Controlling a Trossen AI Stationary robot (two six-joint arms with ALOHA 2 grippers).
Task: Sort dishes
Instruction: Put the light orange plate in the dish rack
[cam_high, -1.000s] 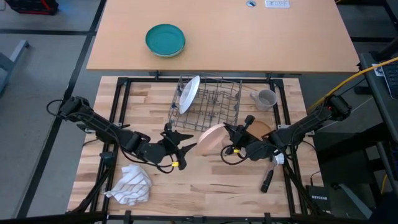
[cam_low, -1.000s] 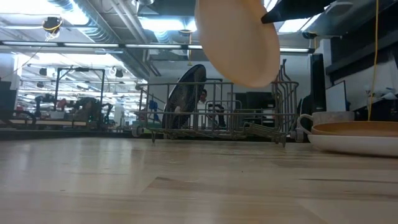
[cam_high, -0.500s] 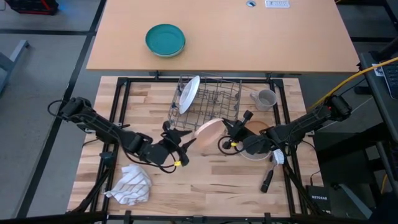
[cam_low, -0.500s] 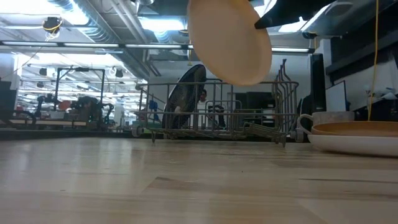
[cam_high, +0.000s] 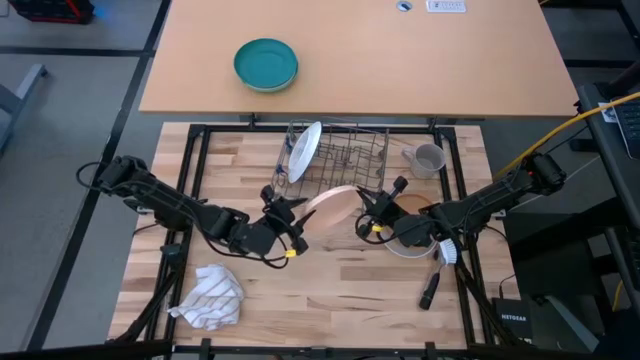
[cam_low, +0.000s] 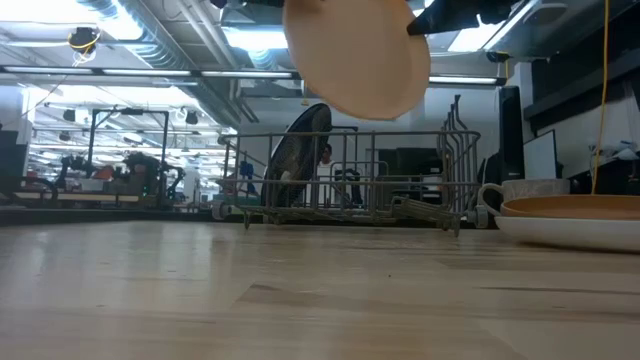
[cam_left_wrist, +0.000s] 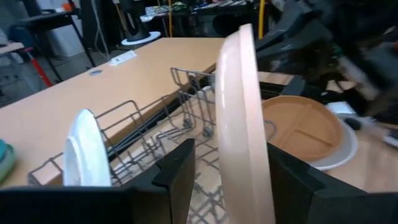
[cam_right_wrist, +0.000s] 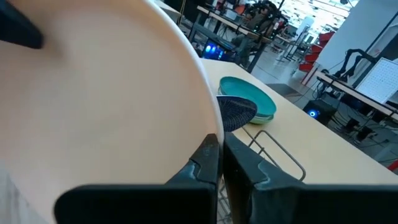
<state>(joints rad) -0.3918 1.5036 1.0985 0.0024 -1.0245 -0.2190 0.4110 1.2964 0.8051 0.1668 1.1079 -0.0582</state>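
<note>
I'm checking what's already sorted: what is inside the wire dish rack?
One white plate stands on edge at the left end of the wire dish rack. Its other slots look empty, though the peach plate, which the right hand holds, hides the rack's near edge.

1. The whole table (cam_high: 330, 290) is seen straight down from overhead, the wire rack (cam_high: 345, 160) lying near its far edge.
2. The tabletop is viewed level from its near edge; the rack (cam_low: 350, 180) is faced, with the room behind.
3. The rack (cam_left_wrist: 186, 124) is seen closely from the left wrist.
4. The right wrist view is about half filled by the peach-pink plate (cam_right_wrist: 93, 112), shared by all views.
</note>
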